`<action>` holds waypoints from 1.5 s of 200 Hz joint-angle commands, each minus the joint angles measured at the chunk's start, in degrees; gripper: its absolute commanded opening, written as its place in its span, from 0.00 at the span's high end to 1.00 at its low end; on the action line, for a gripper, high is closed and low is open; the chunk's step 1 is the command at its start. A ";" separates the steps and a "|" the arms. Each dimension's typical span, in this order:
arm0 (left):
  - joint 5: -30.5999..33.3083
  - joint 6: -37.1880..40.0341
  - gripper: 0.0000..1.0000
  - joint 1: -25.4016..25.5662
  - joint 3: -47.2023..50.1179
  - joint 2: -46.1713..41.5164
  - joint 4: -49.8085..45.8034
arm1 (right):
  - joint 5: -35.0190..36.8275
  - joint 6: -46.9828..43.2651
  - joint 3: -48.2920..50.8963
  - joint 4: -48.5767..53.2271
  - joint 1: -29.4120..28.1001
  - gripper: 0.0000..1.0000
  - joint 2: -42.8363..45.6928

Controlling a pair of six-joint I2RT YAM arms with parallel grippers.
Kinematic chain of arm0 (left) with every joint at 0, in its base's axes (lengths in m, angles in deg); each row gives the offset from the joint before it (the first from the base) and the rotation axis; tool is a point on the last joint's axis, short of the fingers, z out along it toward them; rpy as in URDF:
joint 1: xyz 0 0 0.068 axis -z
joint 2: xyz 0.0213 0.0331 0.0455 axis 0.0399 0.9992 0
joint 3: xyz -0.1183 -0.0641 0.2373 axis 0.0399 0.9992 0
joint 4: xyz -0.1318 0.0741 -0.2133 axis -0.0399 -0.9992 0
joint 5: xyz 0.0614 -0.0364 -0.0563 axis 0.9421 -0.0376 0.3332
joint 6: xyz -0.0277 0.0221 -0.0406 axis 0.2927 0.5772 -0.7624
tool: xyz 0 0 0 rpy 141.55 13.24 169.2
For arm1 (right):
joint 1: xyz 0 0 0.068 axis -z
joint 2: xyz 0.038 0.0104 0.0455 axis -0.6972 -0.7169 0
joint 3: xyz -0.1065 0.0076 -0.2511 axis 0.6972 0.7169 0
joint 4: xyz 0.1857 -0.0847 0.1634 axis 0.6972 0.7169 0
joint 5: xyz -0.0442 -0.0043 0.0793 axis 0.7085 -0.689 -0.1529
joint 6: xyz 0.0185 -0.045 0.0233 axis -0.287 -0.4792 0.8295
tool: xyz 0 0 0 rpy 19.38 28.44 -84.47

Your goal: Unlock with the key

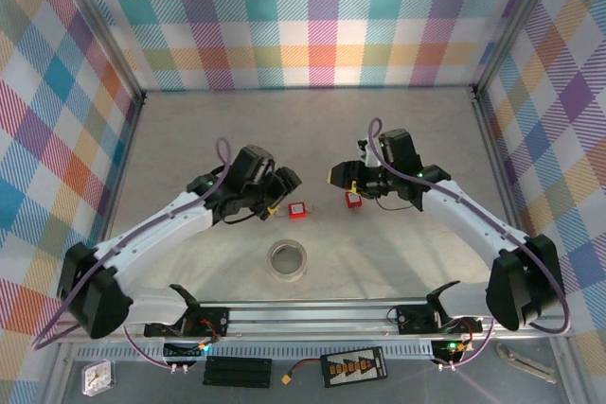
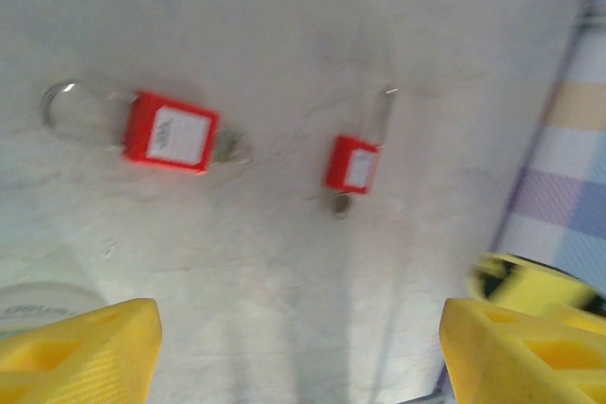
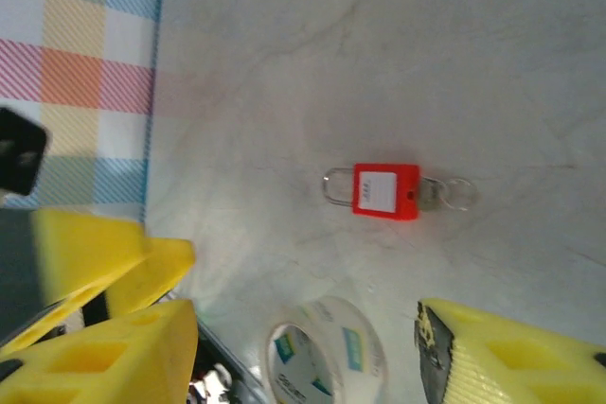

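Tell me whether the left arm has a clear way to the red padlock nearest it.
Probably yes. The open left pincer sits just short of that padlock, with bare table between them. The tape roll lies off to one side, out of the path.

The padlock label [image 3: 376, 189] and tape roll [image 3: 327, 357] print are illegible.

Clear tape roll [image 1: 287, 260] on grey table [image 1: 312, 130], plaid walls [image 1: 312, 16] around.

Pastel plaid walls [image 1: 312, 16] enclose a pale marbled tabletop [image 1: 312, 130].
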 commanded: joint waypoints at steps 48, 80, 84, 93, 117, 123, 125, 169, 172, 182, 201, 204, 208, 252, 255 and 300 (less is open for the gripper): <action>-3.96 -16.63 0.23 5.26 1.50 13.61 7.69 | 4.12 -7.96 7.15 7.32 -0.13 0.33 8.66; -0.24 -18.57 0.23 5.75 -0.24 18.27 6.89 | 4.40 -8.08 9.79 8.20 -0.12 0.32 12.75; 0.34 -18.68 0.23 5.72 -0.61 18.89 6.91 | 4.65 -8.09 10.04 8.43 -0.17 0.32 13.32; 1.29 -18.35 0.23 5.64 -1.59 20.30 6.50 | 5.06 -8.10 10.56 8.86 -0.08 0.32 14.46; 4.01 -17.42 0.23 4.71 -3.22 23.72 5.21 | 5.19 -8.05 11.74 9.58 -0.13 0.31 17.41; 4.67 -17.30 0.23 4.38 -3.10 24.17 5.91 | 5.32 -8.00 11.93 9.84 -0.12 0.31 18.17; 4.96 -17.29 0.23 4.26 -3.24 24.39 5.94 | 5.40 -8.00 12.07 9.92 -0.13 0.31 18.42; 7.77 -13.45 0.24 1.89 -7.59 28.44 2.59 | 5.09 -7.20 13.58 10.70 -0.12 0.30 21.59; 7.91 -13.43 0.24 1.67 -7.60 28.57 2.71 | 5.08 -7.08 13.68 10.74 -0.13 0.30 21.73; 7.73 -13.00 0.24 0.96 -8.04 29.33 3.26 | 5.08 -6.87 14.09 10.64 -0.11 0.30 22.11; 8.43 -11.10 0.24 0.37 -10.81 31.12 1.86 | 5.33 -6.44 14.65 10.34 -0.12 0.30 22.72; 8.58 -10.75 0.24 0.31 -11.33 31.46 1.47 | 5.34 -6.38 14.73 10.31 -0.13 0.30 22.79; 8.63 -10.26 0.24 0.20 -11.91 31.86 1.26 | 5.34 -6.32 14.82 10.32 -0.13 0.30 22.90; 6.68 -6.31 0.27 -1.05 -15.01 35.72 -0.21 | 5.17 -5.90 15.10 10.12 -0.11 0.30 22.71; 6.57 -5.96 0.27 -1.05 -15.24 35.93 -0.27 | 5.17 -5.89 15.18 10.08 -0.08 0.30 22.71; 2.23 0.19 0.38 -0.96 -20.89 41.11 -6.07 | 5.17 -5.62 15.37 9.39 -0.13 0.30 22.58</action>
